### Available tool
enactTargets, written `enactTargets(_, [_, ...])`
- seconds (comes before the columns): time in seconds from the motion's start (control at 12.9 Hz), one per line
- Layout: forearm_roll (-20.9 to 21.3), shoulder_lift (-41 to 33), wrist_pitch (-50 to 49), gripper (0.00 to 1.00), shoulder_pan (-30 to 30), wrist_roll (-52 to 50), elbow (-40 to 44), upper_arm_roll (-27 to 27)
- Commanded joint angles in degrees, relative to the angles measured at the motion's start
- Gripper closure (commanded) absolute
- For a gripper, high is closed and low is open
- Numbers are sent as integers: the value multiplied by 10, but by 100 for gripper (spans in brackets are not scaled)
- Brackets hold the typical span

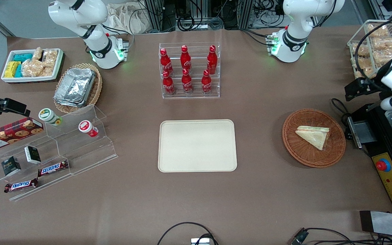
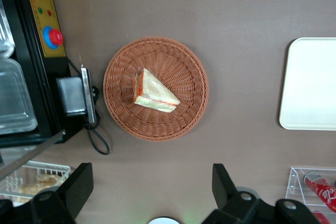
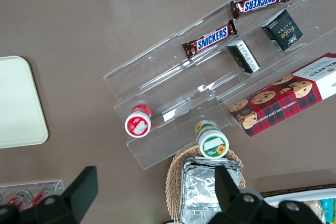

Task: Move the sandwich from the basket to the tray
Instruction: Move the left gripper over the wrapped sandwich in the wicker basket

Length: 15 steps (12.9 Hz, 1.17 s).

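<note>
- Bin (image 1: 57, 69): white, at 10 o'clock of the table in the front view, holding bagged snacks and blue and yellow packs
- Cookie box (image 1: 10, 133): red tartan, on the clear stepped shelf (image 1: 90, 153) toward the parked arm's end; two Snickers bars (image 1: 53, 167) and two small dark boxes (image 1: 32, 154) lie on its lower steps, and two capped cups (image 1: 87, 128) lie on its upper steps
- Tan basket (image 1: 95, 92): at 12 o'clock of the shelf, holding stacked foil containers (image 1: 75, 86)
- Bottle rack (image 1: 189, 69): clear, with six red bottles upright in two rows, at 12 o'clock of the tray
- Tray (image 1: 197, 145): cream, flat on the table at its centre, nothing on it
- Basket (image 1: 291, 143): reddish-brown wicker, at 3 o'clock of the tray and well apart from it
- Sandwich (image 1: 313, 136): a pale triangle lying flat in the basket, slightly toward 3 o'clock of the basket's middle; a red and green streak of filling shows along its edge; nothing touches it
- Gripper (image 2: 152, 170): raised above the table at about 1 o'clock of the basket, well apart from the sandwich; its two black fingers (image 2: 79, 184) stand wide apart with nothing between them
- Black machine (image 1: 386, 149): at 3 o'clock of the basket, at the working arm's end, with a red button (image 1: 383, 165) on a yellow panel
- Clear bin (image 1: 376, 44): at 2 o'clock of the table, filled with beige bagged snacks
</note>
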Motion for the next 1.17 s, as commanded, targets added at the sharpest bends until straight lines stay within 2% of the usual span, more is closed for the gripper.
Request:
enactTargets(0.0, [-8,24,1,0,2,-45,-1,-1])
enactTargets(0.23, [-8,22,51,0,10,-112,-68,0])
enactTargets(0.54, [-65,-30,170,0,70,-130,-209,1])
enactTargets(0.7, [-67,-50,229,0,75,-147,-269,1])
enactTargets(1.09, [-68,-65,371,0,78,-284,-392,1])
